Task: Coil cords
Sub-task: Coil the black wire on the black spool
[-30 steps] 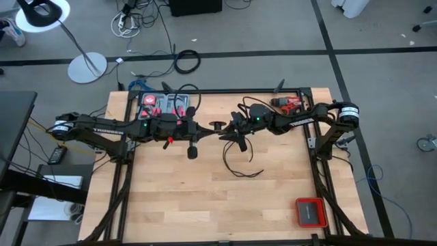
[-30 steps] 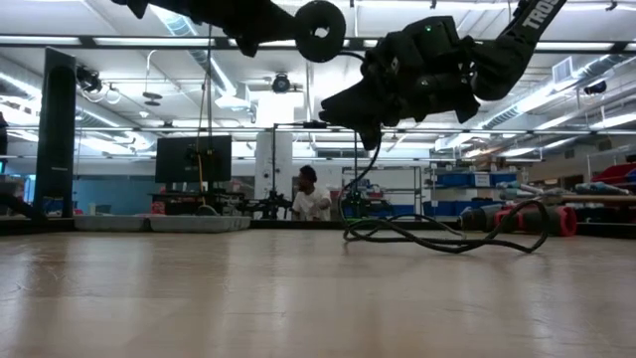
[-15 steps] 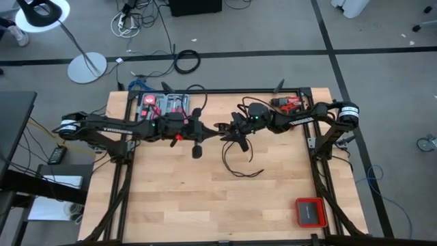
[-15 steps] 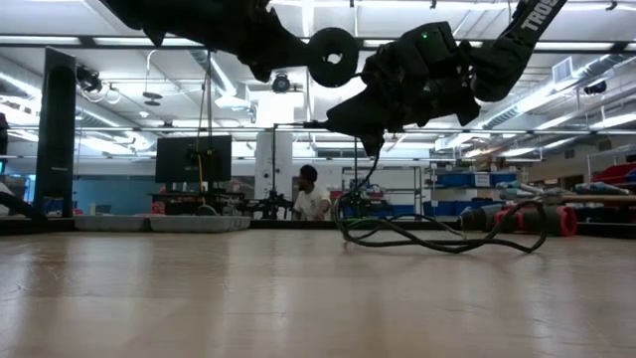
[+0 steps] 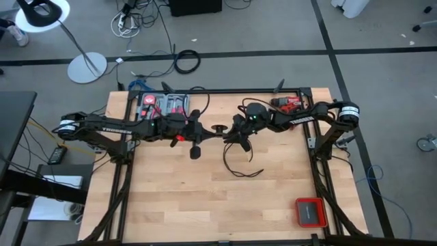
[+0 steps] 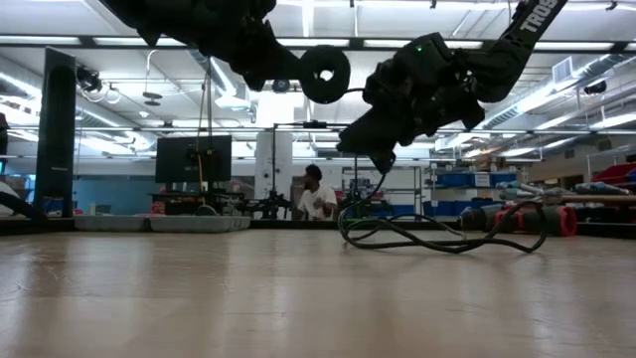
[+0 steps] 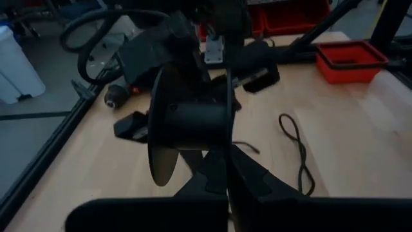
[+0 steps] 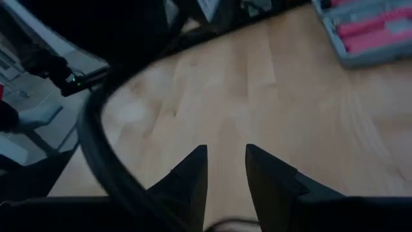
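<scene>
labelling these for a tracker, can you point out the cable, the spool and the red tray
cable (image 5: 235, 166), high view, loop lying on the table
spool (image 7: 193, 119), left wrist view, dark hub between its discs
red tray (image 5: 311, 212), high view, its middle

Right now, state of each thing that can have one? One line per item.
left gripper: shut on the spool, raised above the table.
spool: empty, held in the air by its flange.
right gripper: jaws apart, beside the spool; cord runs up to it.
cord: uncoiled, mostly loose on the table.
red drill: lying at the table's far edge.
red case: shut.
</scene>
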You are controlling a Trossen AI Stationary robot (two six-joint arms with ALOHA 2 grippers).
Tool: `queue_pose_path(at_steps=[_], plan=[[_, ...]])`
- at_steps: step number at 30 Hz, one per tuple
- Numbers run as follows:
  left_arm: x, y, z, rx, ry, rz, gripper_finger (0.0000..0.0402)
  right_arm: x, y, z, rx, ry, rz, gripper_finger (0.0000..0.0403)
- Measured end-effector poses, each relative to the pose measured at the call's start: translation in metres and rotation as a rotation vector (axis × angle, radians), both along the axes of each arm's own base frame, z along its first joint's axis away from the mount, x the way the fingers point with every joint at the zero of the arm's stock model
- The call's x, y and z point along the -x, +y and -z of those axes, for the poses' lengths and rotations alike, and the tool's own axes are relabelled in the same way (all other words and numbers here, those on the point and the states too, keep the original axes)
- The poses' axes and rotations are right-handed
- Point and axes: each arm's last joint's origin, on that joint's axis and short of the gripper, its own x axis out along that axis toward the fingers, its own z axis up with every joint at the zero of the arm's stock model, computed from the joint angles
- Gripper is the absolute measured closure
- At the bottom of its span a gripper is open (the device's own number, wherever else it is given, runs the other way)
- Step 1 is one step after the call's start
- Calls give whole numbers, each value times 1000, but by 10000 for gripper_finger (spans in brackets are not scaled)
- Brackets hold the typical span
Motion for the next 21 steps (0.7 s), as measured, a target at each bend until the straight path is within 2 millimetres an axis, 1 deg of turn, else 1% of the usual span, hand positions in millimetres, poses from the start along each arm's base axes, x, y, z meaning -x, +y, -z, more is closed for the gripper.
queue_pose_path(at_steps=[4,9,12,16,18,21], plan=[[1,6,2,-1,20,-26,401,5,-4,4,-30,65,-3,297],[3,11,5,7,57,-52,401,8,-7,7,-23,94,1,297],[4,12,6,12,67,-53,401,9,-8,8,-7,104,13,297],[5,10,8,67,103,-19,401,9,-9,7,-12,101,25,304],[5,10,7,91,134,-20,401,8,-6,7,-13,103,18,309],[5,7,5,108,159,-16,401,6,5,9,-15,119,-16,312]])
